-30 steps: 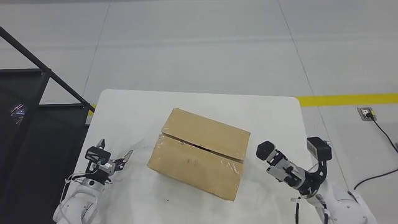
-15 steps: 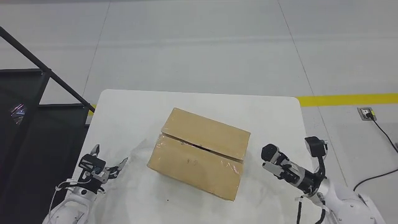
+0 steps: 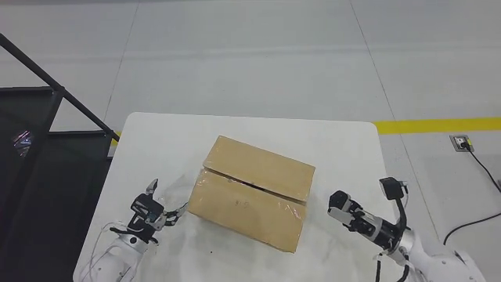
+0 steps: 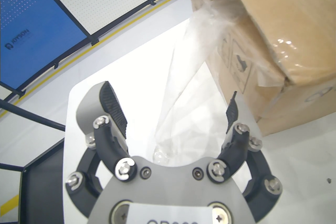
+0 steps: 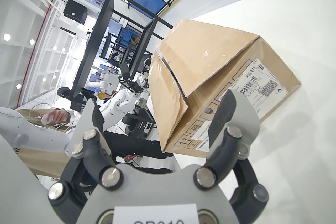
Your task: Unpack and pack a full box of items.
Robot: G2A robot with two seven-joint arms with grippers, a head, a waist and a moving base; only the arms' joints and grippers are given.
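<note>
Left claw: My left claw (image 4: 170, 93) was open wide and held nothing. It sat at the near left of the table (image 3: 156, 141), just beside the left end of the box.
Clear sheet: A thin clear sheet (image 4: 199, 57) hung off that end of the box and ran down to the table in front of my left claw. It looked soft and floppy, and I thought it might slip or tear.
Box: The brown box (image 3: 250, 192) sat in the middle of the table. Its top flaps were down, with a dark crack between them. I guessed it was full and heavy, with stiff sides and a shiny, slippery top.
Where to grab: I thought the flap edge along the crack was the best spot.
Right claw: My right claw (image 5: 159, 101) was open too and held nothing. It sat at the near right, a little apart from the box.
Change: My left claw had come in closer to the box. My right claw had pulled back a bit. The box had not moved.
</note>
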